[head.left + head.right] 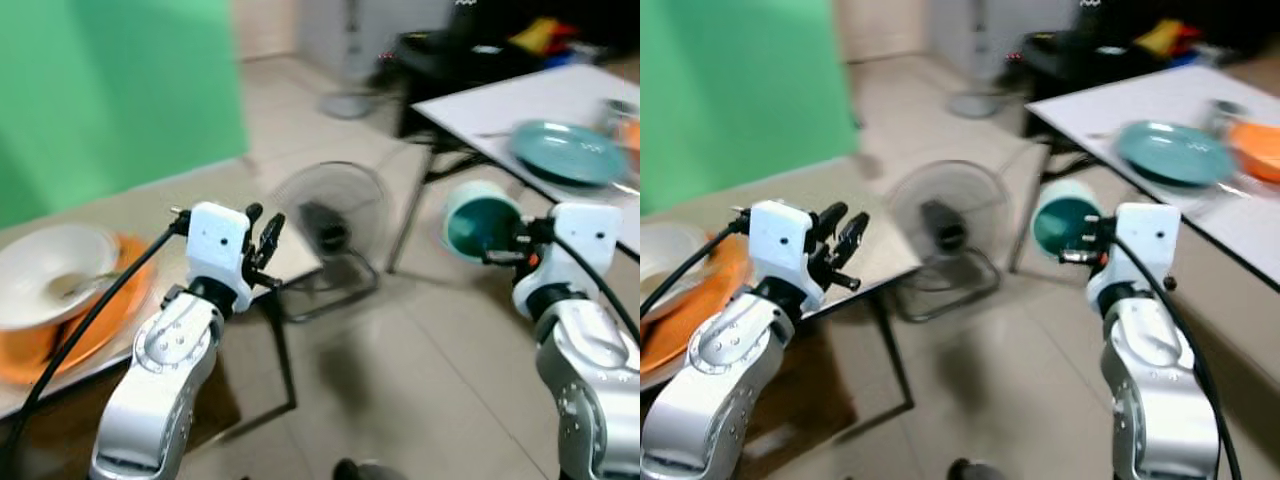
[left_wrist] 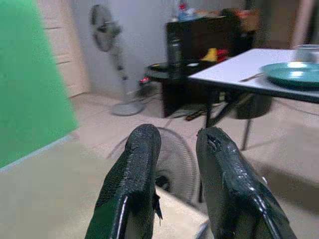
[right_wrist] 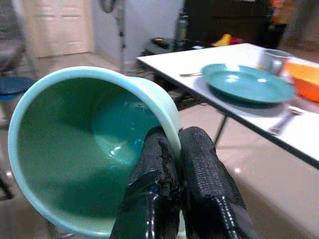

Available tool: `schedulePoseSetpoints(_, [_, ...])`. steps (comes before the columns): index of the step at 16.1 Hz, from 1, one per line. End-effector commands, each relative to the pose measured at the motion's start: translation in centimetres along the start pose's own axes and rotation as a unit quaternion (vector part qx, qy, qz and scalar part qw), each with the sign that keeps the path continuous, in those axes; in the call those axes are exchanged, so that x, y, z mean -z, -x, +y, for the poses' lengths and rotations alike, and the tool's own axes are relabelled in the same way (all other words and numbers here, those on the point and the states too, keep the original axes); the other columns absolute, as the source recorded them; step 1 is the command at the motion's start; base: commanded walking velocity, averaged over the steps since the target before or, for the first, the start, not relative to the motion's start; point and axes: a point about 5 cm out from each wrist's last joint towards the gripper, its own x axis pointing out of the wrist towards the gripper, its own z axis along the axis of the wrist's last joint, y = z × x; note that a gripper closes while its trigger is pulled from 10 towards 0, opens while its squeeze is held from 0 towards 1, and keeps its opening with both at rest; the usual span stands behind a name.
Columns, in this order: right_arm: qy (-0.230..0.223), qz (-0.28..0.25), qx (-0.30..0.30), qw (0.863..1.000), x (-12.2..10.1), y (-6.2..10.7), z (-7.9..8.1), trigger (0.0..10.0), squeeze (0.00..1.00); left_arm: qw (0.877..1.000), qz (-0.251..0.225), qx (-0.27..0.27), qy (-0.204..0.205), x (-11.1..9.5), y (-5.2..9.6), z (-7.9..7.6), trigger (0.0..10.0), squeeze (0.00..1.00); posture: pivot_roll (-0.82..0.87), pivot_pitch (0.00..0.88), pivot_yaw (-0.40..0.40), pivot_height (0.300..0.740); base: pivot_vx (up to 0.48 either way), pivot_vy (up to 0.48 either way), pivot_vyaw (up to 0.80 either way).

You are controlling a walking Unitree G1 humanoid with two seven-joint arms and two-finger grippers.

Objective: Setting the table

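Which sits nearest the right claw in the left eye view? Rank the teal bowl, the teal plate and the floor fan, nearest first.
1. Teal bowl: pinched by its rim in the right claw.
2. Teal plate: on the white table, ahead of the claw.
3. Floor fan: on the floor, toward the robot's left.

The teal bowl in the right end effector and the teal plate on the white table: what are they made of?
Teal bowl: smooth and glossy with highlights inside, probably glazed ceramic or melamine. Teal plate: same sheen, likely the same material.
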Motion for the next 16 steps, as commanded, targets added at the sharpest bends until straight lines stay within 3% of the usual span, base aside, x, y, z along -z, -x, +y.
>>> schedulePoseSetpoints(1, [0.002,-0.011,-0.001,1.0,-0.6,0.3,0.2,10.0,0.0,1.0,-0.002,-0.004,-0.001,0.1,0.0,0.1,10.0,0.0,0.05,0.0,0.006,0.74,0.0,0.0,-0.78])
schedulePoseSetpoints(10, [0.017,0.025,-0.001,1.0,0.3,0.4,0.2,10.0,0.0,1.0,0.008,-0.021,-0.013,1.0,0.0,0.6,10.0,0.0,0.05,0.0,0.01,0.74,0.0,0.0,-0.78])
schedulePoseSetpoints(13, [0.002,0.035,-0.004,0.999,0.7,0.5,0.4,10.0,0.0,0.998,0.013,-0.053,-0.021,1.1,-0.1,1.3,10.0,0.0,0.07,0.0,0.004,0.74,0.0,0.0,-0.79])
schedulePoseSetpoints(16, [-0.007,0.042,0.0,0.999,1.1,0.4,0.6,10.0,0.0,0.999,0.017,-0.037,-0.032,1.5,0.9,1.3,10.0,0.0,0.08,0.0,-0.004,0.74,0.0,0.0,-0.79])
